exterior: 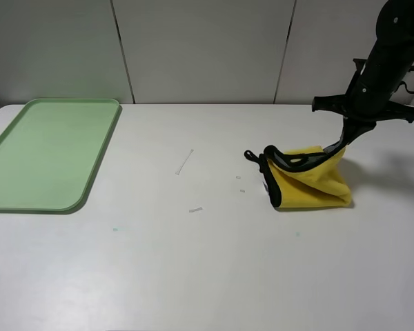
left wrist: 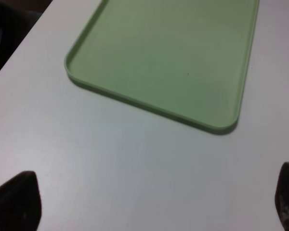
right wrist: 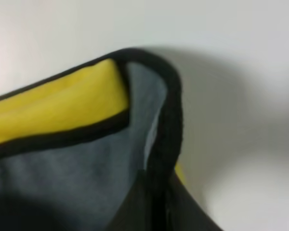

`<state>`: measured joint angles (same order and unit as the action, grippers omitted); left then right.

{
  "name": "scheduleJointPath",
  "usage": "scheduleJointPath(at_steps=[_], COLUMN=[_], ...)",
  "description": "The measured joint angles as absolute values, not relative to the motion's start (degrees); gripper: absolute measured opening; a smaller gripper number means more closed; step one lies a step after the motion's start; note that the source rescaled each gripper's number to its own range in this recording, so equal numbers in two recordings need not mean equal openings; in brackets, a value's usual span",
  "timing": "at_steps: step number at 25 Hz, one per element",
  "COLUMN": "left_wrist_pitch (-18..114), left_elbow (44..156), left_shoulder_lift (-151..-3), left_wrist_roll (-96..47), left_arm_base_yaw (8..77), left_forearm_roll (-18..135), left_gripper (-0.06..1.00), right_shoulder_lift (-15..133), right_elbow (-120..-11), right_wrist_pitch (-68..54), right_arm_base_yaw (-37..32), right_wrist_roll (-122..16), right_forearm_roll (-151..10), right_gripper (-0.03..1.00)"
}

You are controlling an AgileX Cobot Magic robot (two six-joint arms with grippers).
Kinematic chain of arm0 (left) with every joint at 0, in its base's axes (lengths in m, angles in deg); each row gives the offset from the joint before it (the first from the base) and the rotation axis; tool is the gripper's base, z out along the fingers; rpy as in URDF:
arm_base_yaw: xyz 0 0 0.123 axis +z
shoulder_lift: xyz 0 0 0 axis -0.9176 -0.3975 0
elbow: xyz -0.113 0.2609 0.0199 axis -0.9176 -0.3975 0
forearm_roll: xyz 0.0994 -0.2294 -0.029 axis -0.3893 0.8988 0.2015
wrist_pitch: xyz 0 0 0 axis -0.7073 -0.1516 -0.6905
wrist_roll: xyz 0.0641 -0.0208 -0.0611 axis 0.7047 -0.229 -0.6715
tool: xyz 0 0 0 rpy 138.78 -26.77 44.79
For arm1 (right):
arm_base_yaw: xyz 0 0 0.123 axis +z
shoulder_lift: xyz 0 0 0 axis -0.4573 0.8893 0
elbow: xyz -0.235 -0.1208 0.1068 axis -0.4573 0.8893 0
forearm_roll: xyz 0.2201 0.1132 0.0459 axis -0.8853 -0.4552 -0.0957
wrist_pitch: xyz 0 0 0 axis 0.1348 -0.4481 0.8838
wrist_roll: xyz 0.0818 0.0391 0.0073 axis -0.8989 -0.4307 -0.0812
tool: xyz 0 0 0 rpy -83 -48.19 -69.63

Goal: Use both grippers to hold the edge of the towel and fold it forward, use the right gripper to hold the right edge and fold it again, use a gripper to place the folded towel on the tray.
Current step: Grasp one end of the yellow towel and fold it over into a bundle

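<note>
Right gripper (exterior: pixel 341 147) is shown closed on the black edge (right wrist: pixel 169 110), with the right side of the towel (exterior: pixel 310 185) held raised. The towel, judged already folded once, lies at the right of the table (exterior: pixel 207 276), well apart from the tray (exterior: pixel 100 162) at far left. Left gripper (left wrist: pixel 151 199) is held wide, with nothing in it, near the tray. The second fold and the placement are judged outstanding.

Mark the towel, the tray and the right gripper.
Yellow plush towel (exterior: pixel 314 189): exterior high, front yellow face.
Pale green plastic tray (exterior: pixel 101 157): exterior high, right rim.
Black right gripper (exterior: pixel 343 145): exterior high, between its closed fingertips.
</note>
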<state>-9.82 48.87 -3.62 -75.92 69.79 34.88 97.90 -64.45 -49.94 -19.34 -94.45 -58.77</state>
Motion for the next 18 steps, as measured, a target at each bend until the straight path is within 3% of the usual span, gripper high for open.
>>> scheduleJointPath(at_steps=[11,18], left_wrist_pitch=[-9.82,-9.82], left_elbow=[48.87,48.87], left_shoulder_lift=[-3.62,-3.62], left_wrist_roll=[-75.92,-75.92], left_arm_base_yaw=[69.79,69.79], left_forearm_roll=[34.88,34.88], left_gripper=[0.97,0.97], right_shoulder_lift=[97.9,97.9], right_elbow=[-64.45,-64.45], right_wrist_pitch=[-47.13,-44.62], right_arm_base_yaw=[-5.93,-1.82], right_wrist_roll=[-94.04,-94.59], right_forearm_roll=[-59.26,-59.32], right_gripper=[0.0,0.0])
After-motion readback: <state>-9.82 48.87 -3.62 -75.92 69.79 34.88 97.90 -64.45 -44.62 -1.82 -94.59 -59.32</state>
